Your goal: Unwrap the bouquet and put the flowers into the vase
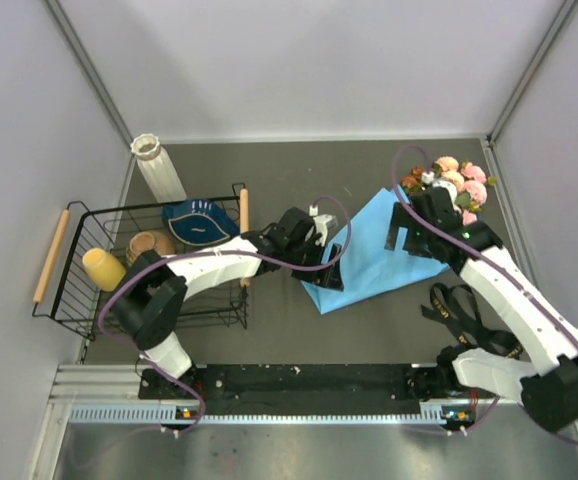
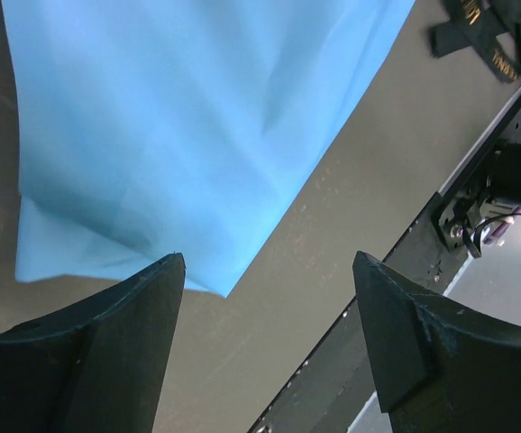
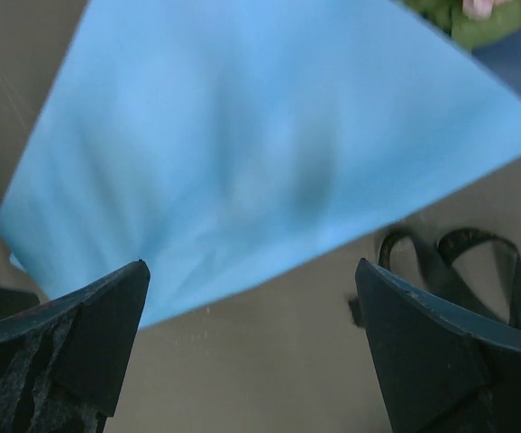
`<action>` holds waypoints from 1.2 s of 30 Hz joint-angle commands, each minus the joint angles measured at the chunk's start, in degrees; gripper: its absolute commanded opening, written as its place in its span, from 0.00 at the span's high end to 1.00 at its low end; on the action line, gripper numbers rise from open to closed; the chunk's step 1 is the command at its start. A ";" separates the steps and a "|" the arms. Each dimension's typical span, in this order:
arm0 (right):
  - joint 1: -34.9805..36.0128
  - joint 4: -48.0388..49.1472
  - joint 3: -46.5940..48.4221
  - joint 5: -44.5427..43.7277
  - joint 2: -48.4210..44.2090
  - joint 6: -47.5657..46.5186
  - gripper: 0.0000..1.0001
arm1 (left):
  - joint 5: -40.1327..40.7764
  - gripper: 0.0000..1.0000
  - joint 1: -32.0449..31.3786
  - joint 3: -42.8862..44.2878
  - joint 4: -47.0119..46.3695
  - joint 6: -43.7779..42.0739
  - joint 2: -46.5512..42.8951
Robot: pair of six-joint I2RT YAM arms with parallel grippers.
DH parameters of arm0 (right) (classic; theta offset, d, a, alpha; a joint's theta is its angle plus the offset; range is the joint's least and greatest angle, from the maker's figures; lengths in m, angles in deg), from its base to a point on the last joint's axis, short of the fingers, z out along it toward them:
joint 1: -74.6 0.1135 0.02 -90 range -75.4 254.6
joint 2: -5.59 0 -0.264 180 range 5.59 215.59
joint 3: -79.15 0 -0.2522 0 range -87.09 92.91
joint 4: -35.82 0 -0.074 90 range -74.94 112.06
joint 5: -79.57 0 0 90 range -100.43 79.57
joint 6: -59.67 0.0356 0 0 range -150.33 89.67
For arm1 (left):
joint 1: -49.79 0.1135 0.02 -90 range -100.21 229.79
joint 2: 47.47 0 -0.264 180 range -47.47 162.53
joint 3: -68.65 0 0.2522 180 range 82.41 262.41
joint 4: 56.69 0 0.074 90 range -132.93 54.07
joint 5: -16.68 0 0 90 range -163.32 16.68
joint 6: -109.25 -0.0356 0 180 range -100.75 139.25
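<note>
The bouquet's blue paper point(image 1: 374, 250) lies spread on the dark table, and the flowers point(image 1: 456, 182), pink, peach and rust-orange, stick out at its far right end. My left gripper point(image 1: 330, 270) hovers open over the paper's near left corner point(image 2: 197, 126), with nothing between its fingers point(image 2: 269, 271). My right gripper point(image 1: 406, 232) stands open above the paper's right part point(image 3: 269, 135), also holding nothing point(image 3: 251, 280). A bit of the flowers point(image 3: 481, 13) shows at the top of the right wrist view. The white ribbed vase point(image 1: 157, 168) stands at the back left, far from both grippers.
A black ribbon point(image 1: 461, 312) lies loose on the table near the right arm point(image 3: 450, 262) point(image 2: 486, 41). A black wire basket point(image 1: 79, 290) at the left holds a blue dish point(image 1: 199, 222), a brown bowl point(image 1: 150, 244) and a yellow cup point(image 1: 103, 268). The arms' base rail point(image 1: 309, 382) runs along the near edge.
</note>
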State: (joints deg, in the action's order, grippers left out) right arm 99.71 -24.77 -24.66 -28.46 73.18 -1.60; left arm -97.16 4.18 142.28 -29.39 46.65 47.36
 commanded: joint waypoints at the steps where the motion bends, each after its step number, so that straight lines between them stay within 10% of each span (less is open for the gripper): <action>1: -1.28 -1.51 -10.30 9.47 -8.25 5.44 0.01 | 2.21 0.16 -0.45 5.50 -2.47 -2.95 -0.08; 14: -8.30 9.98 -27.87 19.32 -13.01 14.68 0.01 | 2.04 0.05 4.03 26.95 10.36 -7.01 15.73; 27: -11.65 49.71 -47.76 23.22 -14.34 18.65 0.01 | 1.60 0.07 7.63 30.65 10.37 -8.41 18.55; 36: -16.22 68.96 -36.69 30.67 9.01 16.71 0.04 | -9.44 0.27 13.35 38.37 9.23 -6.92 26.45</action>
State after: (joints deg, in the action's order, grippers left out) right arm 84.52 31.91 -67.45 -1.40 72.29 16.17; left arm -99.02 15.53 175.79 -18.13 39.59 70.29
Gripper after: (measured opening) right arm 0.977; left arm 0.808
